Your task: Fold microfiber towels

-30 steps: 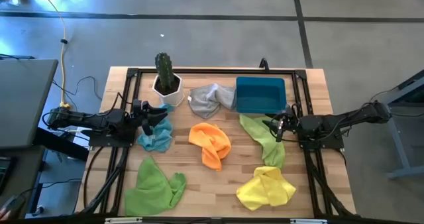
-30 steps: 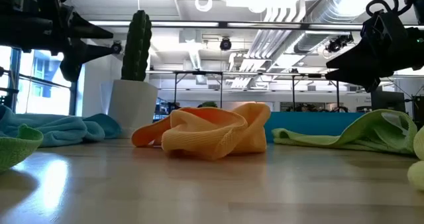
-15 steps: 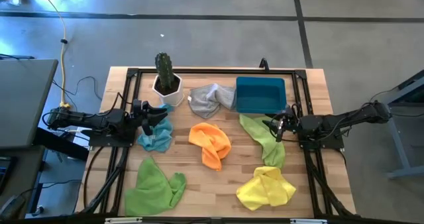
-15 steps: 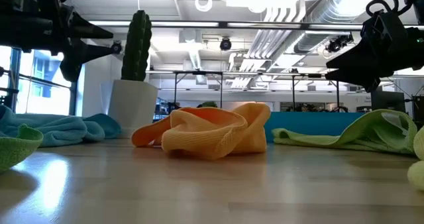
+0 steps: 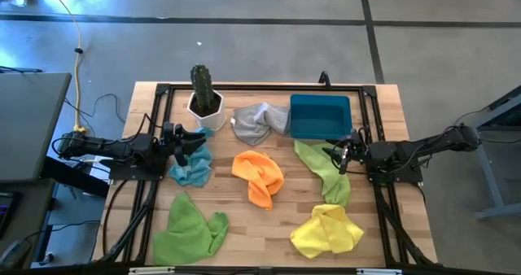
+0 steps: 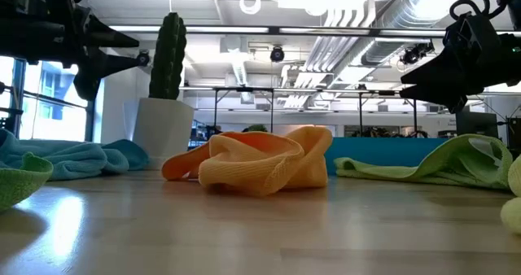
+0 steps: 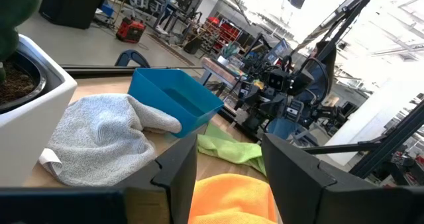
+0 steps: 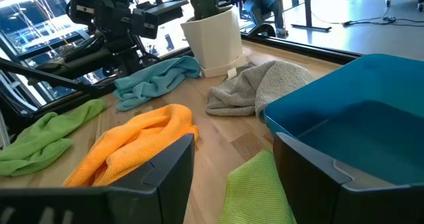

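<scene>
Six crumpled microfiber towels lie loose on the wooden table: orange in the middle, light blue at the left, grey at the back, one lime green at the near left, another lime green at the right, yellow at the near right. My left gripper hovers open and level above the light blue towel. My right gripper hovers open above the right lime green towel's far end. Neither has anything between its fingers.
A cactus in a white pot stands at the back left, beside the grey towel. A rigid blue bin sits at the back right, with the grey towel's edge against it. A black frame runs around the work area.
</scene>
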